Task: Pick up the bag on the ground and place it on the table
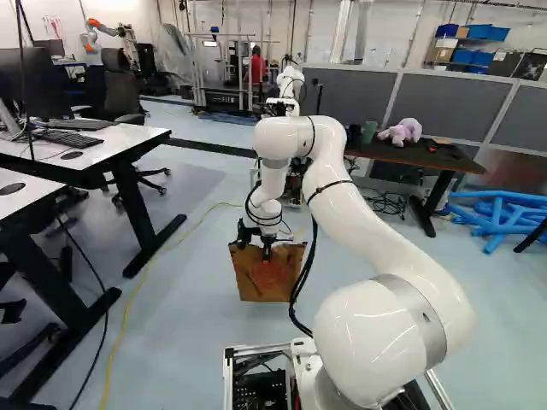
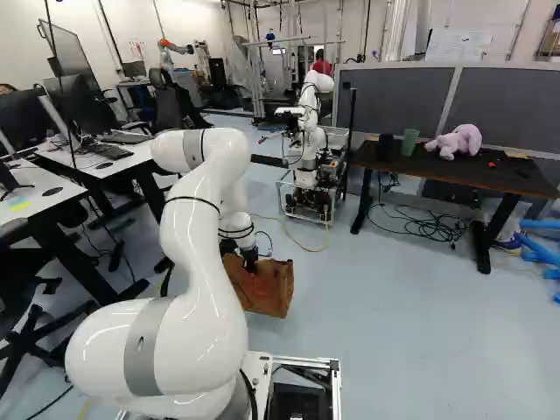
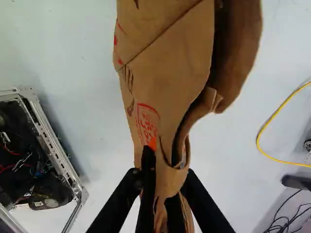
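the pincer [image 1: 267,253] is clamped on the upper part of the brown bag [image 1: 272,286], well apart from the dark table [image 2: 477,175].

One bag [image 2: 273,289], one gripper [image 1: 267,249], two fingers on it. One dark table [image 2: 472,178]: one plush toy [image 2: 457,141] near back edge, one green cup [image 2: 409,142] and one black container [image 2: 385,146] toward back left corner. White desks [image 1: 115,141]: two; round black discs [image 1: 71,155]: two, one per desk. Another robot [image 2: 310,109]: one. Orange-and-white arm [image 2: 171,48]: one, far back.
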Available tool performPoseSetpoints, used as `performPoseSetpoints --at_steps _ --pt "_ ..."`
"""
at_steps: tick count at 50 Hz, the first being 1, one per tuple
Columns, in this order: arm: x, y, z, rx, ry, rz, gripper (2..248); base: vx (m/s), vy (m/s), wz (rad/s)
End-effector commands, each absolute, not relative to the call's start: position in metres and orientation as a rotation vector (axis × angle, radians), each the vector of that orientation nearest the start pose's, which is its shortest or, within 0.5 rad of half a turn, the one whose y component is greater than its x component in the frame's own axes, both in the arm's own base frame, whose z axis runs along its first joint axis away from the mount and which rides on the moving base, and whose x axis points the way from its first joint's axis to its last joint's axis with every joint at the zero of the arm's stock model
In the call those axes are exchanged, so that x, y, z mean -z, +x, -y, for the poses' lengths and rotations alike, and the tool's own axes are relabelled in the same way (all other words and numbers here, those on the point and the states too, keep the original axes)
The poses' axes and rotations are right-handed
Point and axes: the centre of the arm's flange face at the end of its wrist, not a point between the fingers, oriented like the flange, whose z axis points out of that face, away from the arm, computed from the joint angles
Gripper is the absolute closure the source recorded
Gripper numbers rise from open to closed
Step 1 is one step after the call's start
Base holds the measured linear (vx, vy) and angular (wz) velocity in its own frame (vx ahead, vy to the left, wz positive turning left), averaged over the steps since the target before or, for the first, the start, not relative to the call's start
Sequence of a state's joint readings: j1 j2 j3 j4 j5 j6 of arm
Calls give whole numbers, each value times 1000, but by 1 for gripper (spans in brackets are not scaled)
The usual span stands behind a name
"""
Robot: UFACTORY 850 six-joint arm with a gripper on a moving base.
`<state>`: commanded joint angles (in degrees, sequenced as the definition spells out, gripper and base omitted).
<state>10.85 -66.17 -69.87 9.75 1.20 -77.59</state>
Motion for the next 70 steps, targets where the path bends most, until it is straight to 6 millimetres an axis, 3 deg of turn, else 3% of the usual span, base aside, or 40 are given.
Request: performPoseSetpoints --at_steps 70 --pt "-122 499 -99 177 -2465 2036 229 0 0 0"
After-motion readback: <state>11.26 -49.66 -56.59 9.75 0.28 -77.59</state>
